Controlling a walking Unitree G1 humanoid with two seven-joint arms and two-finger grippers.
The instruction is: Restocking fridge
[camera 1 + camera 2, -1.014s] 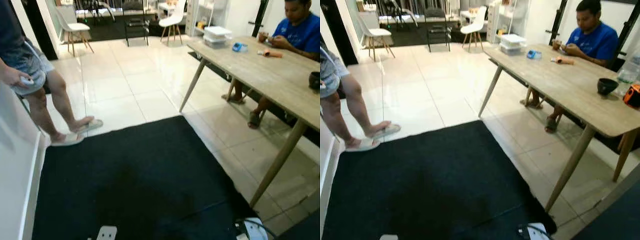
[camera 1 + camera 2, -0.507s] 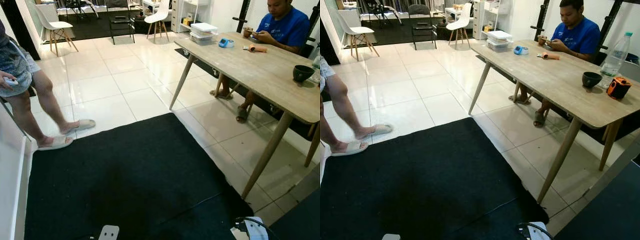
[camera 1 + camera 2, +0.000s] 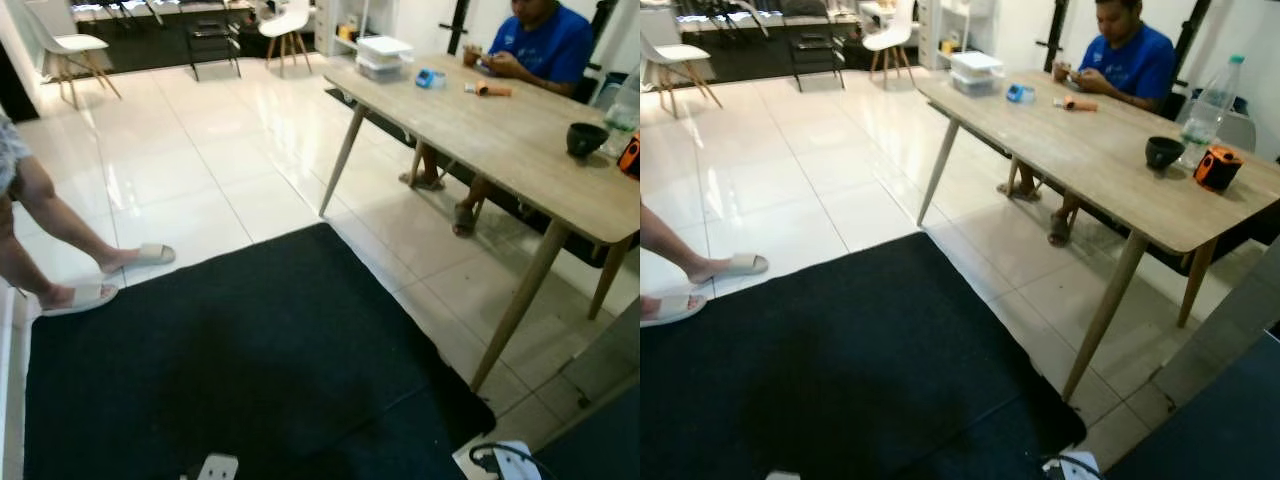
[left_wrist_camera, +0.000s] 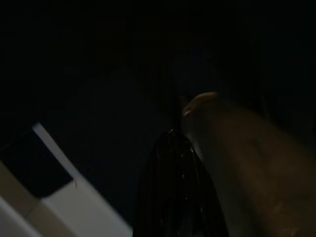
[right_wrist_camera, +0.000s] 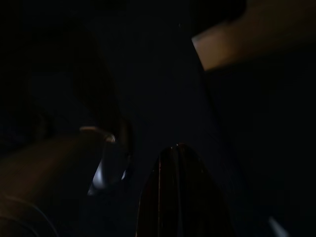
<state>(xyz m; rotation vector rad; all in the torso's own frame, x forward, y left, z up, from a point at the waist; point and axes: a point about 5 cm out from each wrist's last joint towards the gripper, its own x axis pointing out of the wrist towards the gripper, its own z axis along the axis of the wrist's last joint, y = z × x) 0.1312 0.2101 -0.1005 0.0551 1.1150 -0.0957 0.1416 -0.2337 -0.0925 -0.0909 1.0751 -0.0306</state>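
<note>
No fridge is in view. A long wooden table (image 3: 1090, 150) stands on the right, carrying a clear water bottle (image 3: 1207, 108), a black bowl (image 3: 1164, 152) and a small orange object (image 3: 1218, 168) near its close end. Both arms hang in shade. The left wrist view is very dark, with the left gripper (image 4: 173, 158) a black shape over dark floor. The right gripper (image 5: 180, 163) is just as dim in the right wrist view. Neither view lets me make out anything held.
A black rug (image 3: 240, 350) covers the floor ahead. A standing person's legs (image 3: 40, 220) are at the left edge. A seated person in a blue shirt (image 3: 1130, 60) is behind the table. White boxes (image 3: 385, 55) sit at its far end. White parts of my own body show at the bottom edge.
The camera has swung to the right: the table slid toward the centre, the bottle and orange object came into view, and the standing person's legs shifted to the left edge.
</note>
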